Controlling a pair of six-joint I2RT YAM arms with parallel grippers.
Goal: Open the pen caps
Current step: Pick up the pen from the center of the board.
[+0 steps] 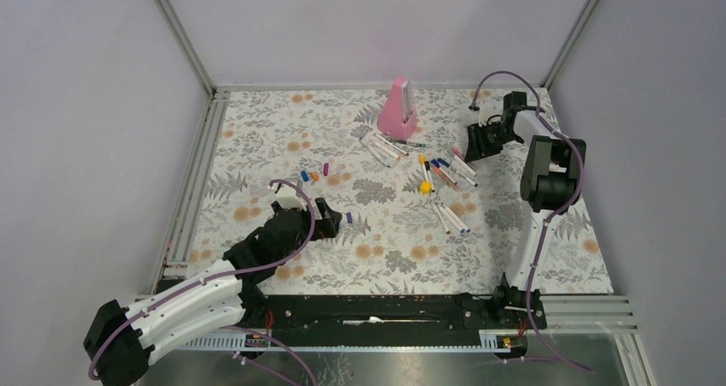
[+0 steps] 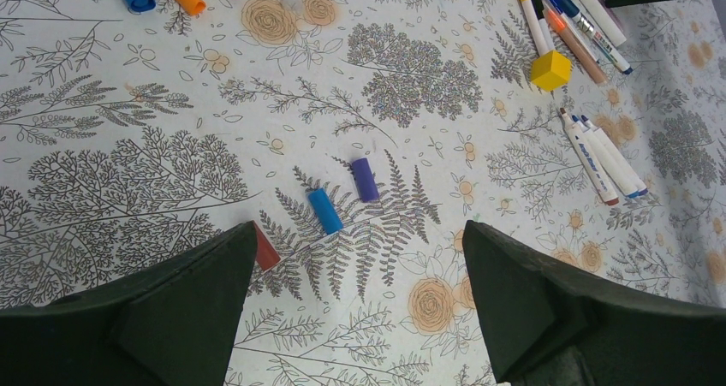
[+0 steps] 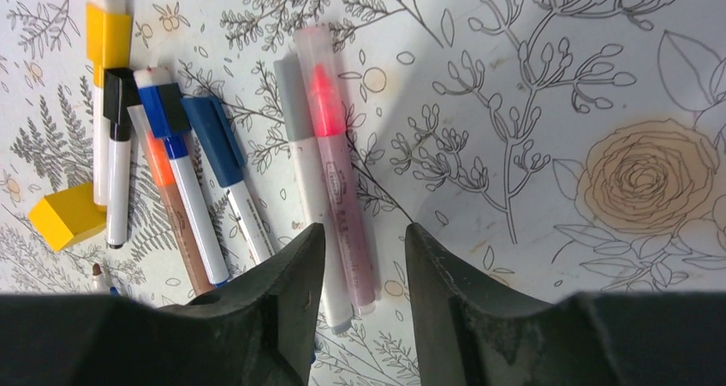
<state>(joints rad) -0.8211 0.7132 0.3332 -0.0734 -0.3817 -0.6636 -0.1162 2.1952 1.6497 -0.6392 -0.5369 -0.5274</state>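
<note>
Overhead, loose pen caps (image 1: 313,175) are lying at ten o'clock from the left gripper (image 1: 332,215), apart from the markers (image 1: 445,176); the right gripper (image 1: 476,143) is showing too small to read.

Left wrist: jaws are gaping wide above a blue cap (image 2: 324,210), one finger half-hiding a red cap (image 2: 265,251).

Right wrist: jaws are standing narrowly apart, empty, lining up on a pink marker (image 3: 336,159), probably to steady its barrel.

Floral tablecloth (image 1: 257,146) under all I see. Pink wedge-shaped object (image 1: 399,108) upright, far centre. White marker barrels (image 1: 451,217) scattered right of centre, nearer than wedge. Right wrist view: pink highlighter (image 3: 349,232) lying alongside white marker (image 3: 312,206), touching. Grey walls (image 1: 86,103) around.
</note>
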